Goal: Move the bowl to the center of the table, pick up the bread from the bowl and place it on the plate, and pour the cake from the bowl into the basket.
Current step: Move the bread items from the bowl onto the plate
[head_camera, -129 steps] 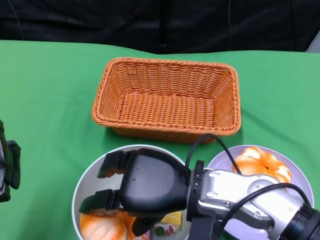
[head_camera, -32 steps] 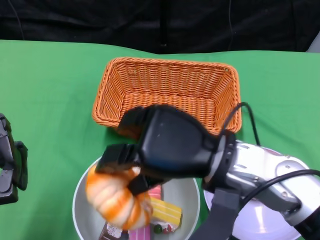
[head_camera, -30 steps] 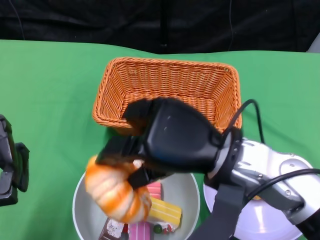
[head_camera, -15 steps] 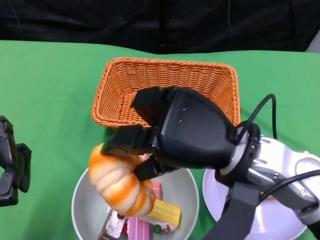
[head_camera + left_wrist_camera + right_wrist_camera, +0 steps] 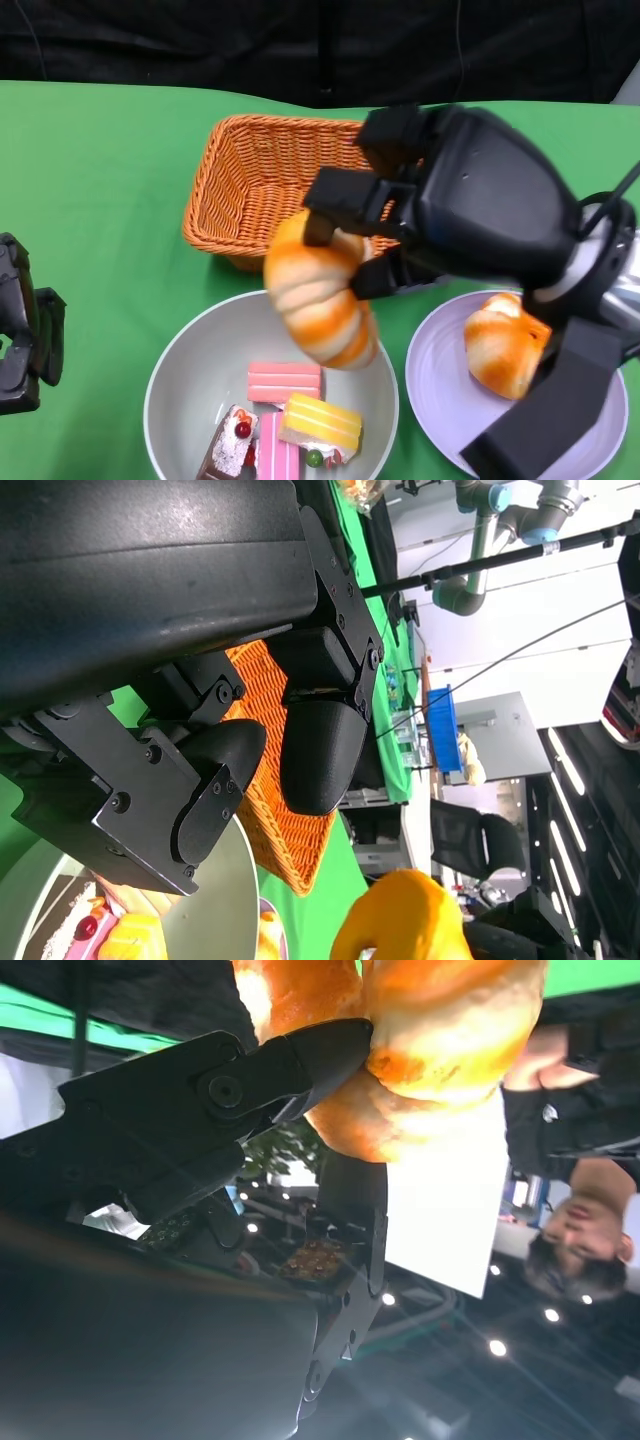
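Right hand [image 5: 440, 215] hides basket [image 5: 240, 180] right half; left hand [image 5: 20, 335] cut by frame edge.

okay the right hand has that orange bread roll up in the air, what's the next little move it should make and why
Probably carry it sideways toward the robot's right and lower it onto the pale purple plate. The right hand grips the orange bread roll in the air above the grey bowl's far rim, short of the plate. Another orange roll already lies there, so aim for the bare part.

— What is blocked over the plate [image 5: 440, 385]?
— Its far middle is taken by a bread [image 5: 503, 345]; bare room is left on its near-left part.
— And the basket [image 5: 240, 185]?
— Its left half is seen unoccupied.
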Tool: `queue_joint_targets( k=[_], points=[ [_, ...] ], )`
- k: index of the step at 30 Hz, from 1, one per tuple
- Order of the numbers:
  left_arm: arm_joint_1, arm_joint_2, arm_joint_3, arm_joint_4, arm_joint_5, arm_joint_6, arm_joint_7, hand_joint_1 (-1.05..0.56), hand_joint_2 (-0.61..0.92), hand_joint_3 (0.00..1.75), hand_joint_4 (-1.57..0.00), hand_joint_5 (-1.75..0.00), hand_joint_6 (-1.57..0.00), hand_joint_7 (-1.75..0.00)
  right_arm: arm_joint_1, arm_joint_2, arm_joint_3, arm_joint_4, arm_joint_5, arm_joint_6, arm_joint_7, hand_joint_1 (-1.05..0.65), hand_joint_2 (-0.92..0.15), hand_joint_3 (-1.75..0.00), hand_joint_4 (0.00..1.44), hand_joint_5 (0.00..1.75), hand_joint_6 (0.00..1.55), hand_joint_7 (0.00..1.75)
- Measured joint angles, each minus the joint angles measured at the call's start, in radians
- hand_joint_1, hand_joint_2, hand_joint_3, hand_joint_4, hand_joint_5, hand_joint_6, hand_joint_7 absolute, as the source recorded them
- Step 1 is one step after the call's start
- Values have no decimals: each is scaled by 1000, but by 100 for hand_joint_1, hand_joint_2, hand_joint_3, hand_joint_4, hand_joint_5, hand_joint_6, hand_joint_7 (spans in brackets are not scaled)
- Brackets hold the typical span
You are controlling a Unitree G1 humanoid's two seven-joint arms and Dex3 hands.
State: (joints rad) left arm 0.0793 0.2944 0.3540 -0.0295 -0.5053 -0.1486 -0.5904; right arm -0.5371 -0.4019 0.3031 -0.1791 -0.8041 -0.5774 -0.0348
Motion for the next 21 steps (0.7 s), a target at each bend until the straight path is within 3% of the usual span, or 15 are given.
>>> queue_joint_targets(
  k=[2, 5, 6, 7, 9, 13, 21],
  points=[
    [7, 0, -3, -20, 16, 1, 17, 4, 45, 152, -105, -175, -85, -174, 5, -12, -22, -8, 16, -4, 11, -18, -92, -11, 88, 175, 68, 171],
    [20, 0, -6, -48, 30, 13, 38, 5, 45, 152, -105, -175, -85, -175, 6, -39, -50, -6, 21, -30, 10, -15, -90, -14, 88, 175, 66, 174],
    [20, -1, -6, -52, 28, 19, 40, 5, 45, 152, -105, -175, -84, -174, 9, -48, -60, -6, 21, -40, 10, -17, -87, -23, 90, 175, 67, 174],
    [20, -3, -6, -54, 24, 24, 40, 5, 44, 152, -105, -175, -84, -173, 13, -62, -69, -6, 21, -49, 10, -18, -70, -58, 90, 175, 68, 175],
    [20, -10, -5, -54, 4, 34, 40, 5, 44, 153, -105, -175, -85, -172, 25, -86, -81, -6, 20, -59, 10, -19, -57, -83, 91, 175, 69, 175],
    [16, -13, -4, -46, 2, 28, 38, 3, 45, 155, -104, -175, -84, -173, 68, -145, -129, -5, 42, -98, 11, -24, -76, -34, 86, 175, 70, 164],
    [9, -13, -4, -27, -8, 21, 15, 3, 44, 154, -104, -175, -85, -171, 192, -205, -193, -10, 92, -113, 44, -21, -82, -23, 83, 175, 67, 171]
  ],
)
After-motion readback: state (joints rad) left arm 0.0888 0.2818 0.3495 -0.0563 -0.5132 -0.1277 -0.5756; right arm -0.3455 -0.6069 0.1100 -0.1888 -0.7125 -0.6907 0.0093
